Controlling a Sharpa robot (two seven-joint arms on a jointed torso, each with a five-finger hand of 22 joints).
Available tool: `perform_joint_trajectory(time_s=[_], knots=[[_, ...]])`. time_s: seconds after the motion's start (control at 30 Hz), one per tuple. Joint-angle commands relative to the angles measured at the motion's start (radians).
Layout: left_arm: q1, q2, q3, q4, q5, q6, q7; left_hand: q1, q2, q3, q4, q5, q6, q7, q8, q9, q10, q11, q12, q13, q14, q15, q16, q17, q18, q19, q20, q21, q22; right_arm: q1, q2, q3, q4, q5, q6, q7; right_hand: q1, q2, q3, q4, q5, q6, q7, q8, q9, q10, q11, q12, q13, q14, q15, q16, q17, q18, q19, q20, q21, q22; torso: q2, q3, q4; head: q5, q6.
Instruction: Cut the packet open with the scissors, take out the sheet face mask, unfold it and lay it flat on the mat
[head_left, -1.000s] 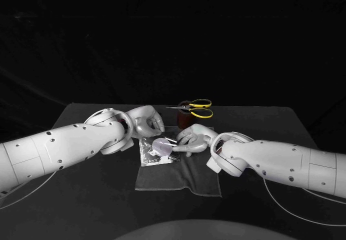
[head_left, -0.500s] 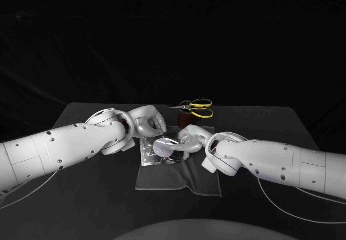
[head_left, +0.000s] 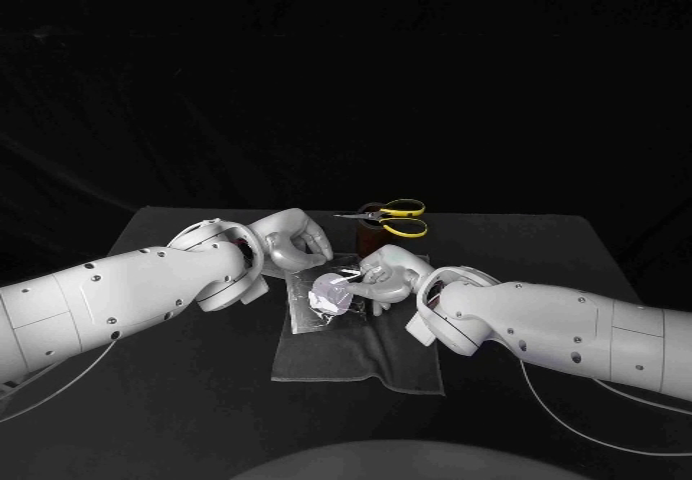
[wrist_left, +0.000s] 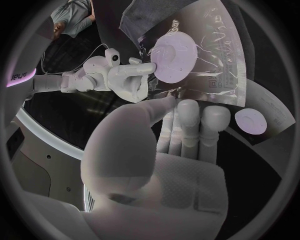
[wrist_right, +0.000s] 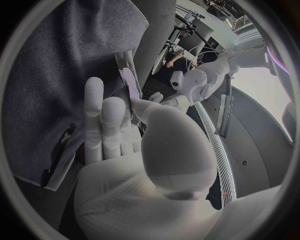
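Packet (head_left: 320, 300): between the hands, above mat (head_left: 355, 352). Left hand (head_left: 296, 240) pinches its edge; right hand (head_left: 387, 279) grips the opposite side. Scissors (head_left: 391, 216): beyond right hand, untouched. Step: pre-cut hold, likely. Next: free one hand for the scissors.

Mat (head_left: 361, 352) lies mid-tabletop (head_left: 173, 400); packet (head_left: 320, 300) over its far left part, between left hand (head_left: 296, 240) and right hand (head_left: 384, 280); scissors (head_left: 392, 215) beyond, near the far edge.
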Motion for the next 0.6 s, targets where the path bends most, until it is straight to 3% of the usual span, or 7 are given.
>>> perform_joint_trajectory(time_s=[0.03, 0.2, 0.27, 0.3, 0.33, 0.37, 0.6], knots=[[0.001, -0.005, 0.001, 0.008, 0.033, 0.003, 0.032, -0.053, -0.050, -0.053, 0.030, -0.006, -0.052, 0.019, -0.036, -0.018, -0.060, 0.027, -0.038, -0.021, -0.065, 0.024, -0.053, -0.054, 0.041, -0.101, 0.021, -0.095, -0.153, 0.000, -0.014, 0.001, 0.021, 0.020, -0.035, 0.027, -0.011, 0.000, 0.018, -0.010, 0.007, 0.003, -0.002, 0.029, 0.035, 0.020, -0.011, -0.006, 0.001, 0.009, 0.000, 0.005, 0.002, 0.005, -0.003, -0.007, 0.006, 0.005, 0.000, -0.0004, -0.0003, -0.002, 0.002], [0.001, -0.012, 0.001, 0.025, 0.007, 0.044, 0.033, -0.074, -0.074, -0.232, 0.071, -0.004, -0.106, 0.031, -0.082, -0.045, -0.131, 0.046, -0.078, -0.053, -0.132, 0.048, -0.056, -0.062, 0.064, -0.187, 0.052, -0.209, -0.290, 0.004, -0.041, 0.004, 0.055, 0.007, -0.022, 0.001, -0.021, -0.004, 0.032, -0.017, 0.006, 0.002, -0.003, 0.035, 0.038, 0.025, -0.011, -0.013, 0.002, 0.010, -0.001, 0.005, 0.001, 0.004, -0.006, -0.007, 0.012, 0.012, -0.001, -0.0014, -0.0014, -0.004, 0.007], [0.001, -0.016, 0.001, 0.033, 0.004, 0.058, 0.034, 0.014, 0.020, -0.496, 0.133, -0.008, -0.108, 0.032, -0.101, -0.067, -0.146, 0.054, -0.080, -0.074, -0.169, 0.060, -0.029, -0.070, 0.068, -0.186, 0.062, -0.242, -0.308, 0.009, -0.053, 0.005, 0.070, -0.016, -0.004, -0.022, -0.023, -0.005, 0.037, -0.020, 0.006, 0.001, -0.003, 0.036, 0.039, 0.026, -0.012, -0.015, 0.002, 0.009, -0.001, 0.002, -0.003, 0.004, -0.007, -0.007, 0.014, 0.014, 0.000, -0.0011, -0.0010, -0.004, 0.008], [0.001, -0.019, 0.001, 0.037, 0.005, 0.064, 0.036, 0.020, 0.002, -0.587, 0.159, -0.001, -0.118, 0.034, -0.110, -0.074, -0.154, 0.055, -0.081, -0.080, -0.177, 0.061, -0.023, -0.074, 0.065, -0.186, 0.065, -0.247, -0.311, 0.012, -0.058, 0.005, 0.076, -0.029, 0.007, -0.034, -0.024, -0.005, 0.040, -0.022, 0.006, 0.000, -0.003, 0.037, 0.039, 0.026, -0.012, -0.016, 0.002, 0.008, -0.001, 0.002, -0.003, 0.004, -0.008, -0.008, 0.015, 0.016, 0.000, -0.0011, -0.0011, -0.004, 0.009], [0.001, -0.021, 0.001, 0.040, 0.006, 0.070, 0.038, 0.112, 0.050, -0.790, 0.239, -0.004, -0.117, 0.034, -0.119, -0.087, -0.164, 0.062, -0.079, -0.094, -0.200, 0.065, -0.005, -0.085, 0.064, -0.189, 0.072, -0.261, -0.317, 0.017, -0.064, 0.005, 0.082, -0.047, 0.021, -0.049, -0.024, -0.005, 0.042, -0.024, 0.006, 0.000, -0.003, 0.038, 0.040, 0.026, -0.011, -0.017, 0.002, 0.008, -0.001, 0.002, -0.003, 0.004, -0.009, -0.008, 0.016, 0.016, 0.000, -0.0007, -0.0011, -0.003, 0.008], [0.001, -0.023, 0.001, 0.043, 0.008, 0.074, 0.040, 0.145, 0.043, -0.824, 0.295, -0.003, -0.122, 0.034, -0.126, -0.093, -0.171, 0.063, -0.080, -0.101, -0.203, 0.066, 0.005, -0.092, 0.064, -0.187, 0.072, -0.263, -0.317, 0.020, -0.068, 0.006, 0.087, -0.063, 0.032, -0.061, -0.024, -0.005, 0.042, -0.024, 0.006, 0.000, -0.003, 0.038, 0.040, 0.026, -0.011, -0.017, 0.002, 0.008, -0.001, 0.002, -0.003, 0.004, -0.009, -0.008, 0.016, 0.016, -0.001, -0.0005, -0.0004, -0.004, 0.009], [0.001, -0.030, 0.001, 0.057, 0.019, 0.083, 0.050, 0.165, 0.012, -0.871, 0.297, -0.002, -0.150, 0.017, -0.149, -0.106, -0.222, 0.063, -0.101, -0.120, -0.239, 0.065, 0.012, -0.109, 0.064, -0.203, 0.073, -0.278, -0.321, 0.052, -0.096, 0.006, 0.123, -0.237, 0.116, -0.132, -0.029, -0.008, 0.052, -0.032, 0.006, 0.000, -0.003, 0.042, 0.042, 0.030, -0.012, -0.022, 0.003, 0.010, -0.001, 0.005, 0.001, 0.004, -0.011, -0.008, 0.021, 0.022, -0.001, 0.0000, -0.0001, -0.005, 0.013]])
